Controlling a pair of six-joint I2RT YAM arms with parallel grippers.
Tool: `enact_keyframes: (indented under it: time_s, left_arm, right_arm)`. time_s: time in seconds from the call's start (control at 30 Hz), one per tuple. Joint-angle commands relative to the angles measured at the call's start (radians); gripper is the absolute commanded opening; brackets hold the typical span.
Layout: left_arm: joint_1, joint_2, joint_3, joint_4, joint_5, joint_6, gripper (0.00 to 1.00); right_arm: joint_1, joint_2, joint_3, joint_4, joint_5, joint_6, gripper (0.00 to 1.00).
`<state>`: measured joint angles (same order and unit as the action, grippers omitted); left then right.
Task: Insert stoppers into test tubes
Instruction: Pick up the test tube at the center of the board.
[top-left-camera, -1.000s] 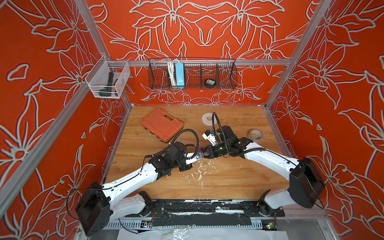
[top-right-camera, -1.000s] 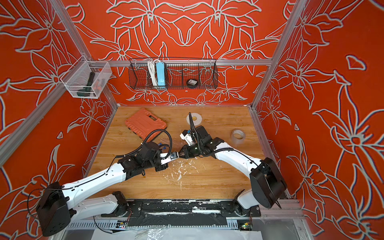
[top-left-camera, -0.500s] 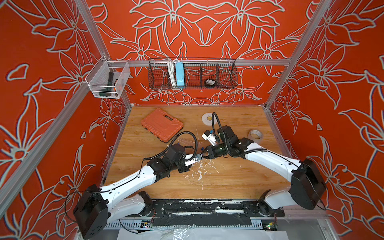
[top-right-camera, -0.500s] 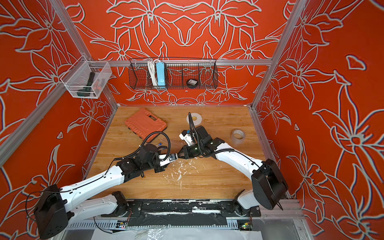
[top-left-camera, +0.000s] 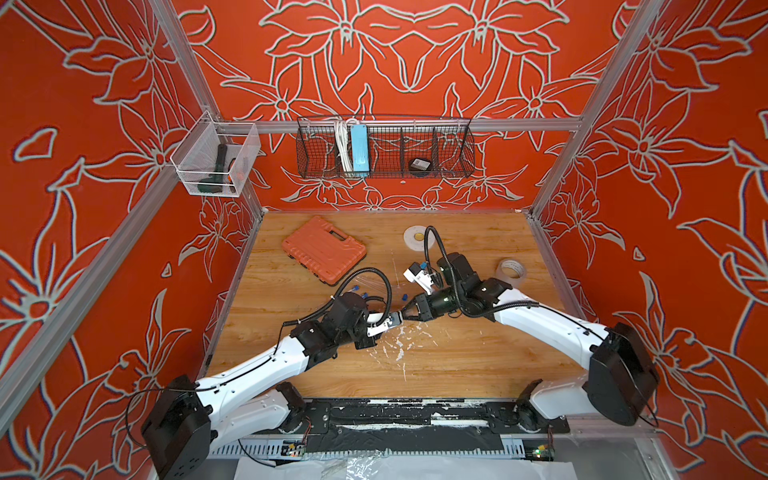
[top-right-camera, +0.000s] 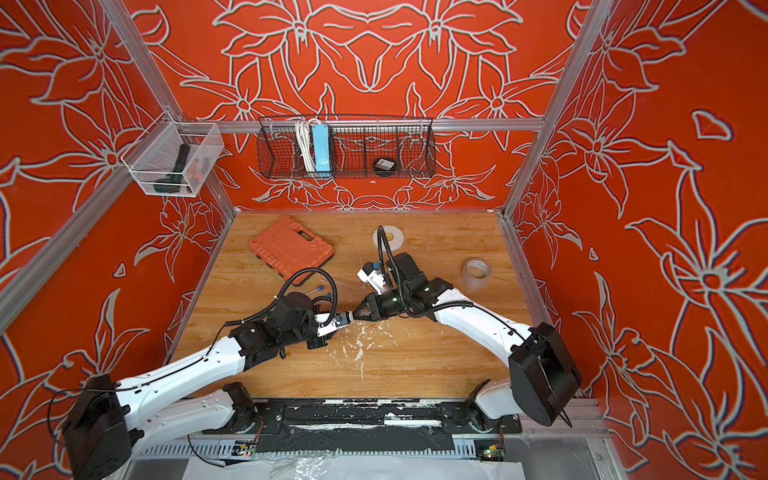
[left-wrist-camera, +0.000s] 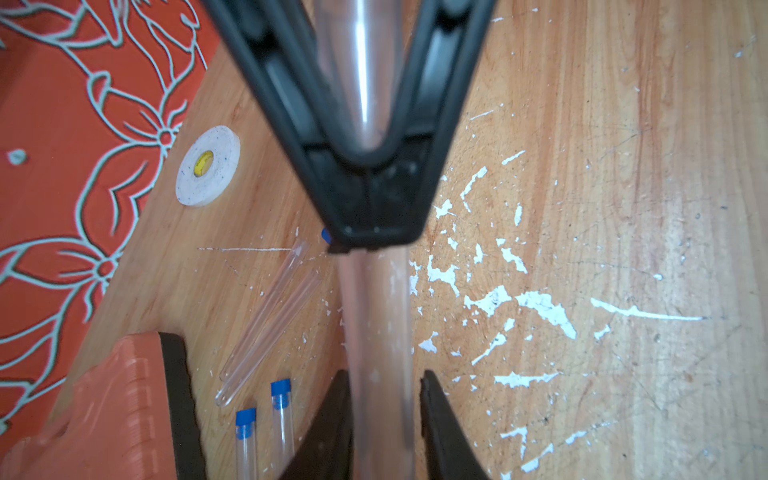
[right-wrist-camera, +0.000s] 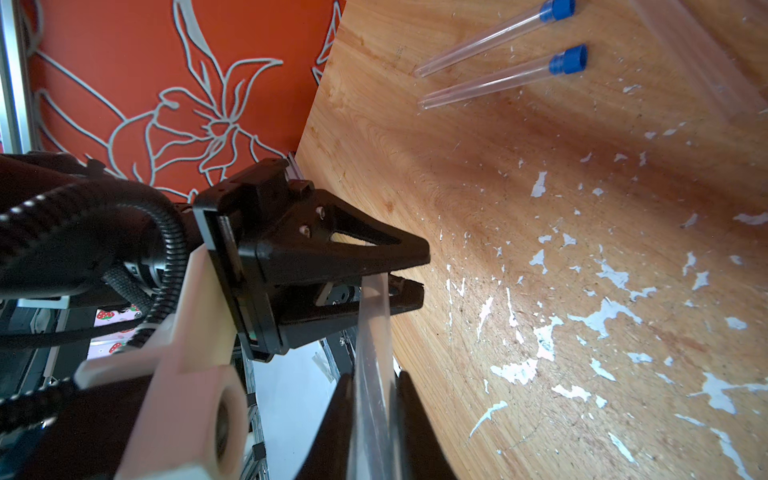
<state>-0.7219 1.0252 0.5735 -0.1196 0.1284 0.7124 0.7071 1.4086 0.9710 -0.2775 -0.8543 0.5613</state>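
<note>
Ok, both top views: L hand (top-left-camera: 394, 321) and R hand (top-left-camera: 406, 314) meet tip-to-tip over the bench (top-left-camera: 457, 365); whatever's betw. them is too faint to make out. L wrist: test tube (left-wrist-camera: 376, 316) runs from betw. L fingers (left-wrist-camera: 328, 424) into R hand, which is clamped on it; blue stopper (left-wrist-camera: 326, 236) half hidden behind R tip. R wrist: L jaws straddle the tube, can't tell if clamped.

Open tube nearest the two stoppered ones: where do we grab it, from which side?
Probably grip the open tube toward its rounded closed end, from above, straddling it crosswise. It lies flat with its twin close alongside; that end juts slightly past, and the mouth stays clear.
</note>
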Motion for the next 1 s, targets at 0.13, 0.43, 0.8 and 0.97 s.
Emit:
enact_keyframes:
  time_s: [0.13, 0.43, 0.8, 0.97]
  left_arm:
    - [-0.007, -0.024, -0.004, 0.035, 0.077, -0.006, 0.21]
    - [-0.007, -0.028, -0.004, 0.019, 0.102, 0.004, 0.04]
    - [-0.005, -0.003, 0.002, 0.084, -0.023, -0.09, 0.0]
    - [0.0, 0.011, 0.031, 0.11, -0.105, -0.168, 0.0]
  right_arm:
    - [0.002, -0.012, -0.008, 0.034, -0.028, 0.011, 0.09]
    - [-0.003, -0.02, -0.002, 0.022, -0.024, -0.001, 0.15]
    - [-0.071, -0.119, 0.063, -0.154, 0.223, -0.117, 0.43]
    - [-0.079, -0.083, 0.089, -0.299, 0.612, -0.122, 0.42]
